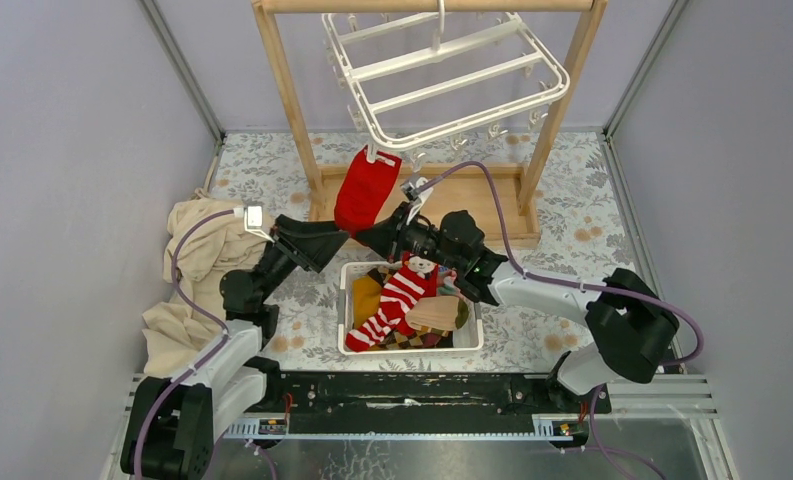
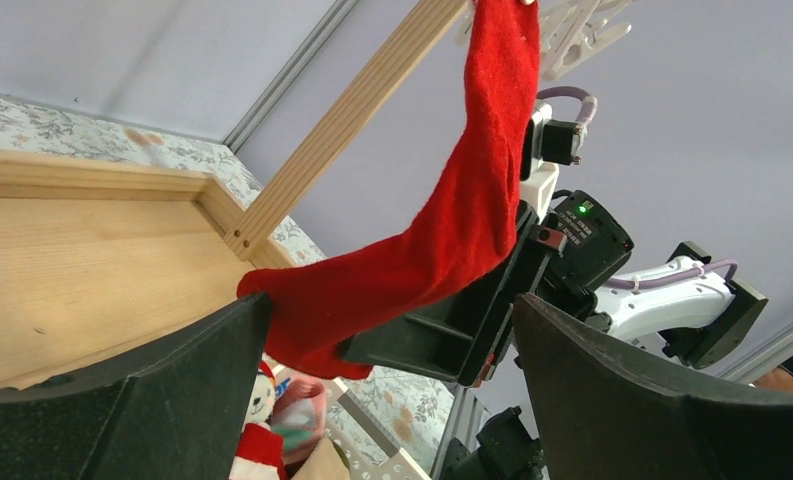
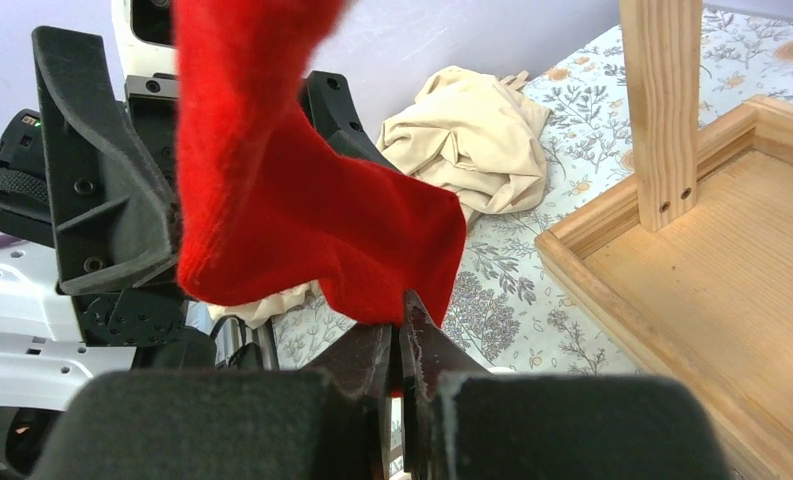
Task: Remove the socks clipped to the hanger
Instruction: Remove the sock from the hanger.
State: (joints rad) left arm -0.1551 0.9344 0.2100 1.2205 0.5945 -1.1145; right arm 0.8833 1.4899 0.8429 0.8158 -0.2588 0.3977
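Clipped by its cuff to the near edge of the white plastic grid hanger (image 1: 452,70): one plain red cloth sock (image 1: 365,188), drooping in front of the light wooden rack (image 1: 282,90). Hanger hooked over the rack's top bar, tilted, small clips dangling along its rim.

Right tool (image 3: 404,310): closed, pinching the lower edge of the red sock near the toe, the cloth drawn a little sideways from its clip.

Left tool (image 2: 390,305): spread wide, gripping nothing, just beside the right tool, the sock's toe end between its fingers and close against one of them. Touching or apart, impossible to tell.

Below both tools, on the floral-patterned worktop (image 1: 572,200): a white perforated plastic basket (image 1: 344,320). Inside it, heaped together, a red-and-white striped sock (image 1: 397,298), a mustard yellow sock (image 1: 367,295), a tan sock (image 1: 434,312) and a brown-black argyle sock (image 1: 412,338).

Left of the basket, beside the left arm: a crumpled beige cloth (image 1: 197,260).
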